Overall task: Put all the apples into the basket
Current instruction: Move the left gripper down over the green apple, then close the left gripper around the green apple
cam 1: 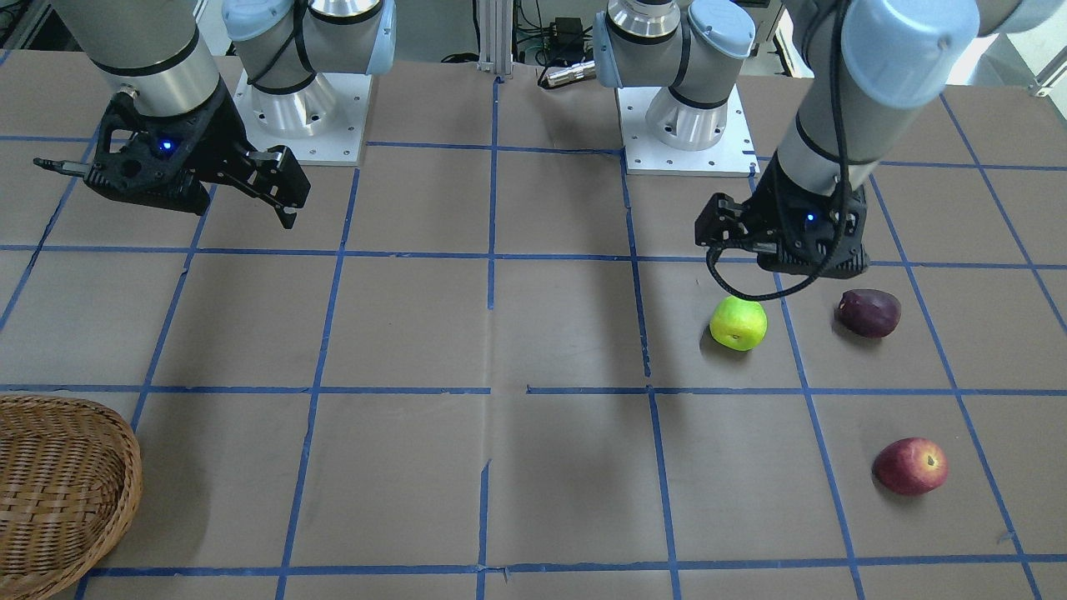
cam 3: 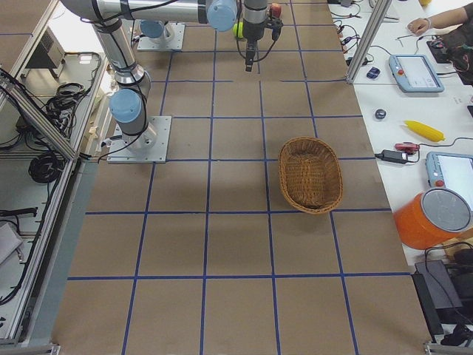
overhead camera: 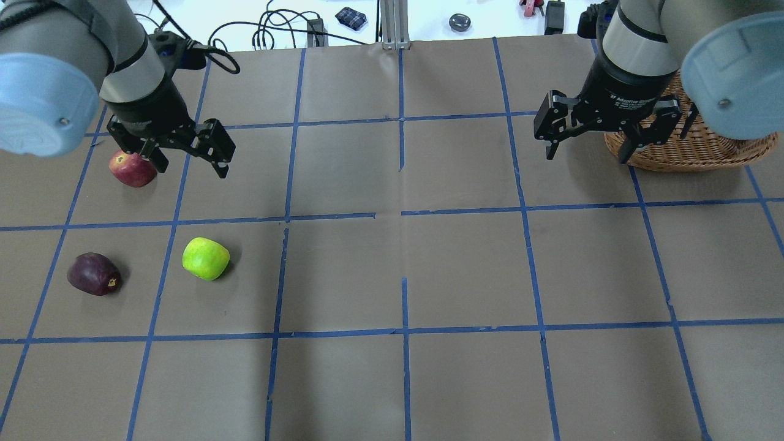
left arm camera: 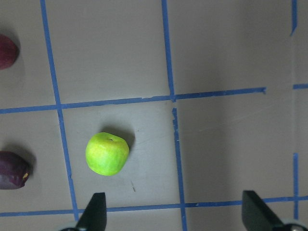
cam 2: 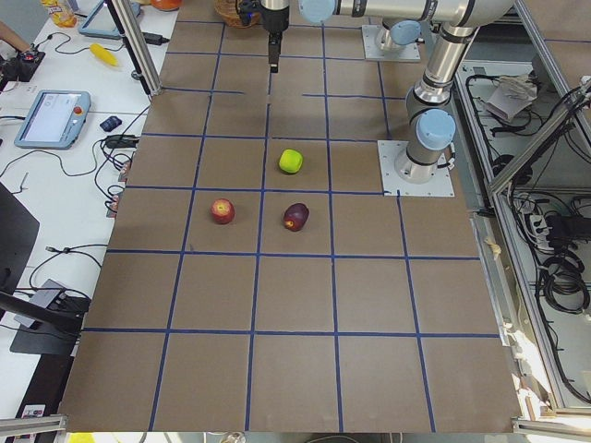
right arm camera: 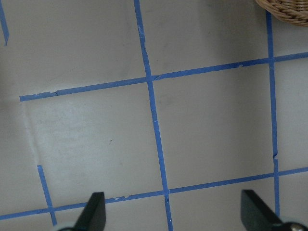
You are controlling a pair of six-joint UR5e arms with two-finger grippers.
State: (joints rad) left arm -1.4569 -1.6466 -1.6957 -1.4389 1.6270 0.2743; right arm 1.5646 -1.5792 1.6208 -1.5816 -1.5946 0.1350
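Three apples lie on the table on my left side: a yellow-green apple (overhead camera: 206,258) (left arm camera: 107,153), a dark maroon apple (overhead camera: 94,274) (cam 1: 869,312) and a red apple (overhead camera: 130,169) (cam 1: 910,466). My left gripper (overhead camera: 191,162) hangs open and empty above the table near them. In its wrist view the green apple lies ahead of the left fingertip (left arm camera: 96,211). The wicker basket (overhead camera: 704,153) (cam 1: 132,479) stands on my far right and holds no apple. My right gripper (overhead camera: 587,152) hangs open and empty beside the basket.
The table is brown with a blue tape grid. The arm bases (cam 1: 288,108) stand at the robot's side. Cables and small items (overhead camera: 351,17) lie beyond the far edge. Tablets and an orange container (cam 3: 432,218) sit on the side bench.
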